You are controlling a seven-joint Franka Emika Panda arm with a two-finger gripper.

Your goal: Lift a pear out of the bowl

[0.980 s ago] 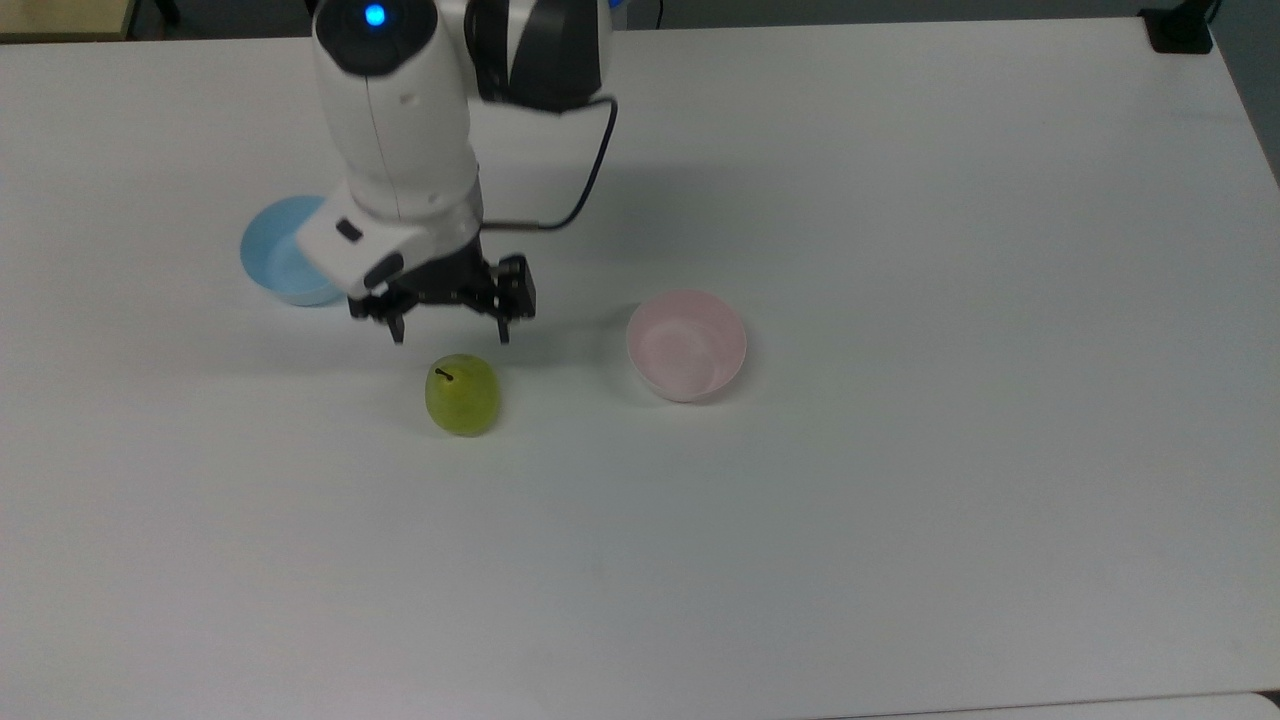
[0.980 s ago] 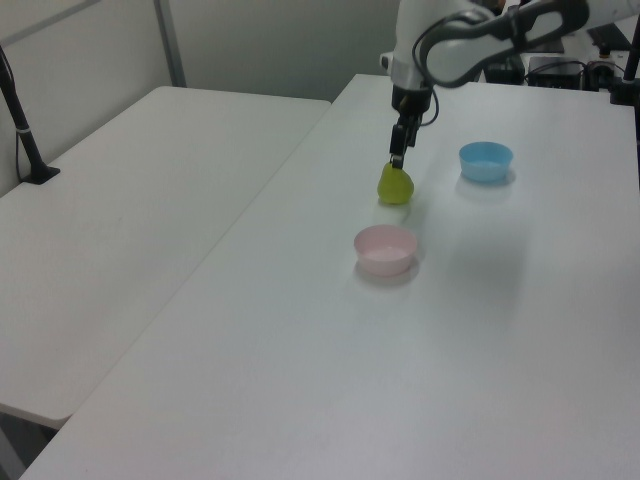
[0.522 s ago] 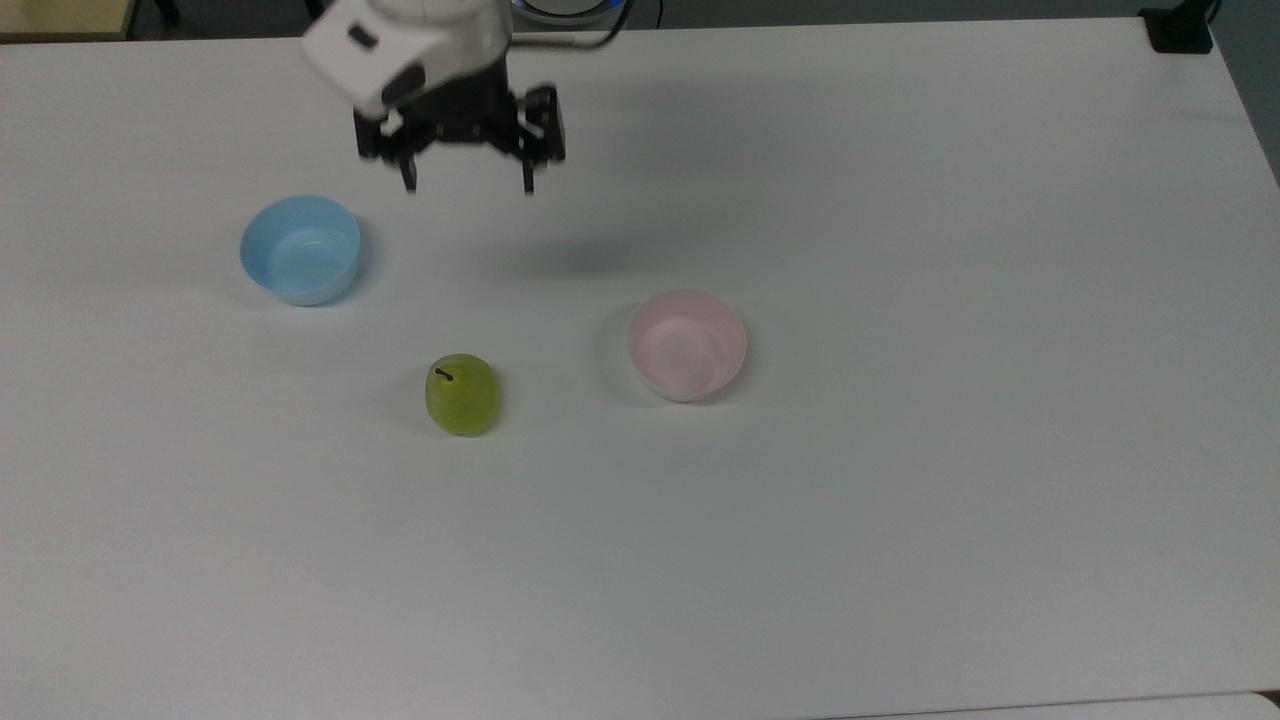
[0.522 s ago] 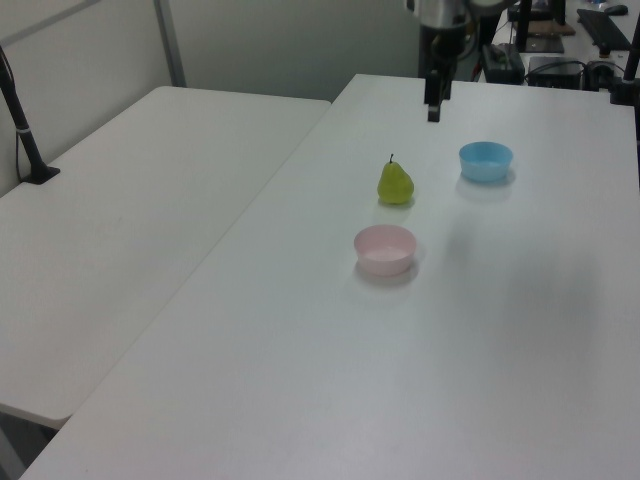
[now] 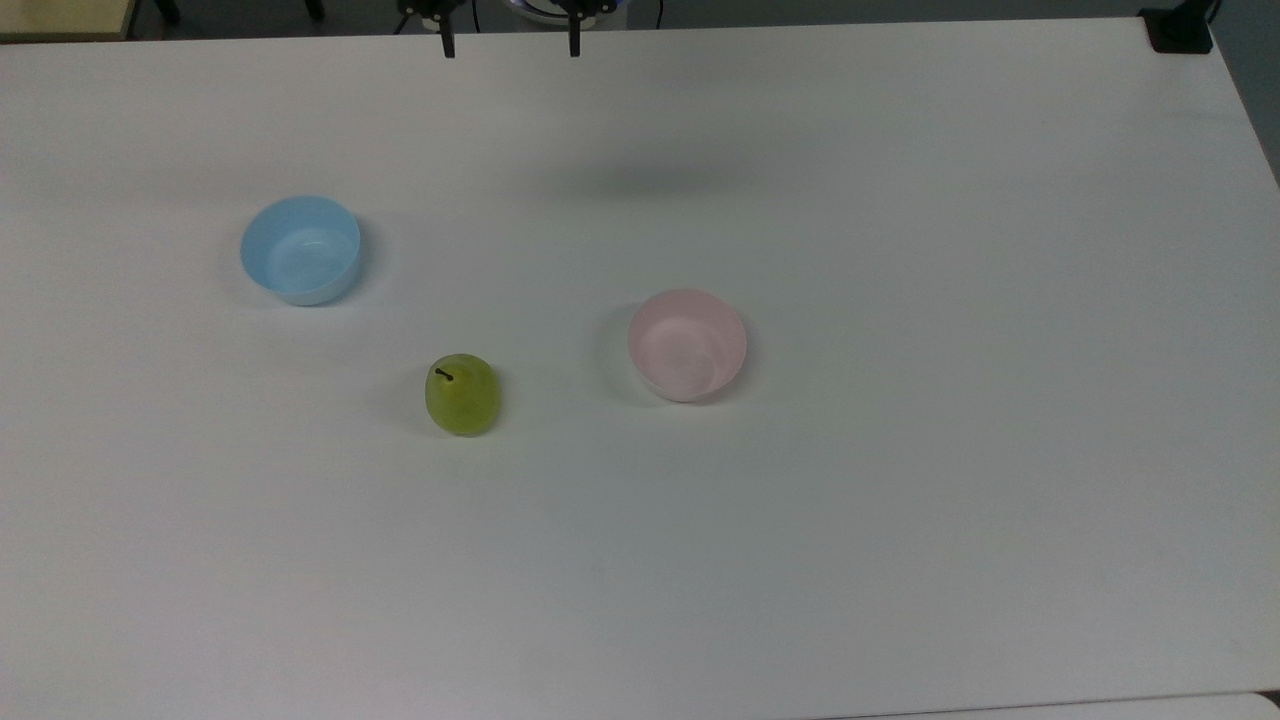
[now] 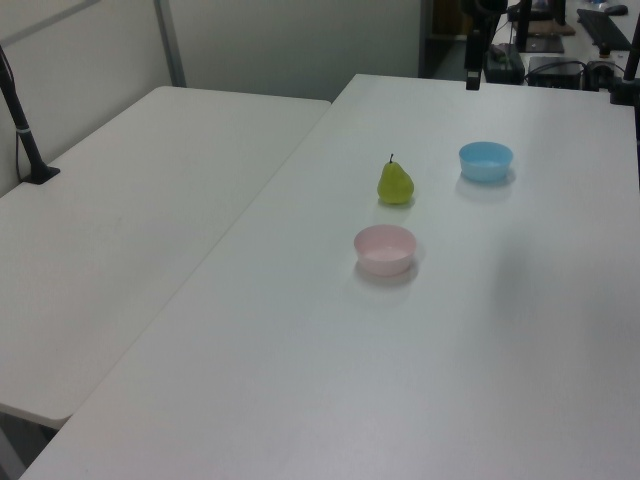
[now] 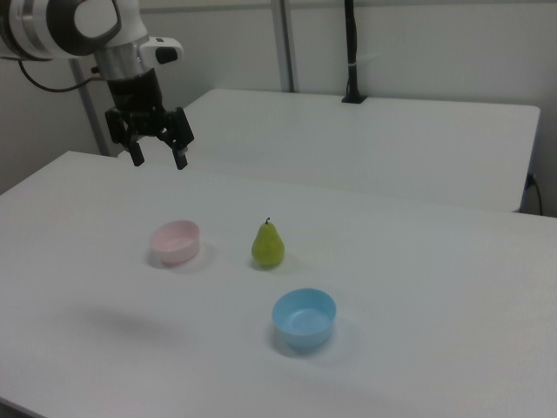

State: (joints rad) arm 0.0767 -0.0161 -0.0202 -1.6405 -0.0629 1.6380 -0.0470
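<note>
Pear (image 5: pixel 462 394) standing upright on the table (image 5: pixel 900 500), stem up, not in any bowl; sits between pink bowl (image 5: pixel 687 344) and light blue bowl (image 5: pixel 300 249), apart from both. Pink bowl empty, so nothing left to lift out of it. Gripper (image 7: pixel 157 153) high above the table at the right view's upper left, well clear of the pear, fingers spread wide, holding nothing; fingertips (image 5: pixel 449 44) just visible at the top view's top edge. Handling guess: pear looks light, rigid, smooth-skinned, probably a bit slippery. Rounded belly tapering to a narrow neck, so a pinch near the top likely squirts it out. Best bet: straight down over the stem, fingers either side of the widest part of the belly, closing below the taper. Small base, so an off-centre touch could tip or roll it.
</note>
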